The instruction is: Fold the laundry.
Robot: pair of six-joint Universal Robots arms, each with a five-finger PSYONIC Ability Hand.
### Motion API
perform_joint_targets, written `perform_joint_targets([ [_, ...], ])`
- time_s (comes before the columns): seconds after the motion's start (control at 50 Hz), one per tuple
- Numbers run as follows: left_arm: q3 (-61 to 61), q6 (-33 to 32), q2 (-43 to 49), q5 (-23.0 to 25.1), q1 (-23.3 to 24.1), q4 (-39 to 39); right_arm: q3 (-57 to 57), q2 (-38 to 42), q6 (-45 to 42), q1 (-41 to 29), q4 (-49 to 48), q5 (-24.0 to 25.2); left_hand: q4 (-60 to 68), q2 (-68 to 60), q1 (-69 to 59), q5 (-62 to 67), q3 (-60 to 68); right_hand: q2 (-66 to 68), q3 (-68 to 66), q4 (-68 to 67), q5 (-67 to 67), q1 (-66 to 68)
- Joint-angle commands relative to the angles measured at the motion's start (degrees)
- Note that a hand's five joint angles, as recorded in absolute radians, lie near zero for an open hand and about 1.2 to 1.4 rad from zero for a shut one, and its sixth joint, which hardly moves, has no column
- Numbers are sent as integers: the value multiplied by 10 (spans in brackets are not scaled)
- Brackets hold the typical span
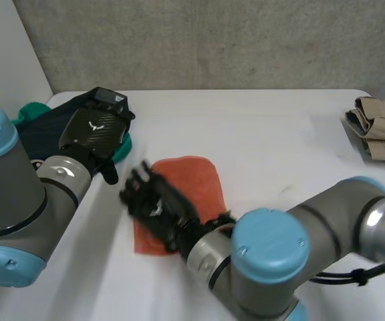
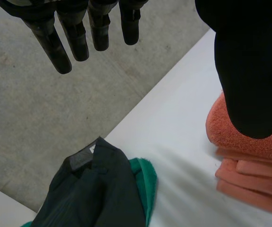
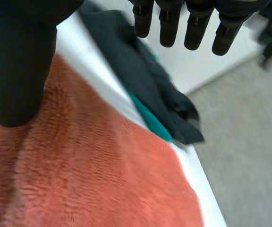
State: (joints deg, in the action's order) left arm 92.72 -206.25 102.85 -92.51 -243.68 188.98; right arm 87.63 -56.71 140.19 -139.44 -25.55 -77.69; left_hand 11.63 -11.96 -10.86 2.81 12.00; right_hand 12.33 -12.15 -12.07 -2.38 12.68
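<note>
Right hand [image 1: 158, 208] first: it's open, fingers [image 3: 192, 26] straight and a little spread, thumb [image 3: 18, 71] held well apart from them, nothing in it. It hangs palm-down over the orange towel [image 1: 194, 182], above the towel's end nearest the robot; the thumb sits low by the terry surface, but honestly I can't tell if it's actually touching. Under the palm the towel lies folded on the white table [image 1: 279, 140]; the left wrist view shows its stacked layers along one edge. Past the right hand's fingertips there's a dark garment [image 1: 45, 127] lying at the table's edge, with a green cloth [image 1: 32, 110] peeking out from under it; beyond those, grey floor [image 3: 240, 142].

Left hand [image 1: 95, 132]: also open, fingers [image 2: 63, 47] straight, thumb out wide, holding nothing. It's up above the dark garment and the green cloth, clear of both as far as its own wrist view goes. The towel is off on its thumb side; there's a strip of bare table between the towel and the dark heap.

Well apart from both hands, out on the right arm's side at the far edge of the table, a beige garment [image 1: 383, 127] lies folded up.
</note>
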Motion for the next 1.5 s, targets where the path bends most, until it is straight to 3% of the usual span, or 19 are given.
perform_joint_targets([
  [0.02,-39,53,6,0,31,0,17,-119,299,108,53,-33,-14,17,6,-26,-18,-23,22,21,24,-27],
  [0.1,-68,92,26,1,73,0,9,-141,388,152,145,-33,-14,17,6,-26,-18,-23,22,21,24,-27],
  [0.22,-137,133,124,-3,162,-6,-23,-126,380,197,252,-36,-16,20,9,-28,-20,-23,22,21,24,-27],
  [0.3,-162,150,188,-12,174,-14,-55,-83,370,201,264,-34,-16,19,8,-28,-20,-23,22,21,24,-27],
  [0.36,-169,151,213,-30,175,-25,-80,-60,375,196,270,-34,-16,19,8,-28,-20,-23,22,21,24,-27],
  [0.46,-171,142,234,-116,172,-43,-118,-19,374,196,287,-32,-16,20,9,-28,-20,-23,22,21,24,-27],
  [0.54,-156,132,234,-151,161,-48,-150,12,374,175,306,-32,-16,20,9,-28,-20,-23,22,21,24,-27],
  [0.74,-79,47,202,-153,133,-48,-213,94,367,118,316,-40,-16,20,9,-28,-20,-23,22,21,24,-27],
  [0.84,-54,32,182,-152,129,-38,-229,127,360,116,317,-73,-16,20,9,-28,-20,-23,22,21,24,-27],
  [1.0,-57,30,143,-143,96,-34,-221,87,274,110,316,-103,-16,20,9,-28,-20,-23,22,21,24,-27],
  [1.12,-85,30,99,-70,88,-35,-172,0,253,99,293,-104,-16,20,9,-28,-20,-23,22,21,24,-27],
  [1.24,-129,36,58,56,73,-38,-81,-45,229,61,232,-123,-16,20,9,-28,-20,-23,22,21,24,-27],
  [1.34,-169,58,54,159,61,-75,0,-49,191,6,181,-143,-16,20,9,-28,-20,-23,22,21,24,-27],
  [1.44,-213,97,63,295,58,-143,55,-28,161,-14,87,-168,-16,20,9,-28,-20,-23,22,21,24,-27],
  [1.5,-223,104,65,331,54,-158,61,-3,158,-15,42,-172,-16,20,9,-28,-20,-23,22,21,24,-27],
])
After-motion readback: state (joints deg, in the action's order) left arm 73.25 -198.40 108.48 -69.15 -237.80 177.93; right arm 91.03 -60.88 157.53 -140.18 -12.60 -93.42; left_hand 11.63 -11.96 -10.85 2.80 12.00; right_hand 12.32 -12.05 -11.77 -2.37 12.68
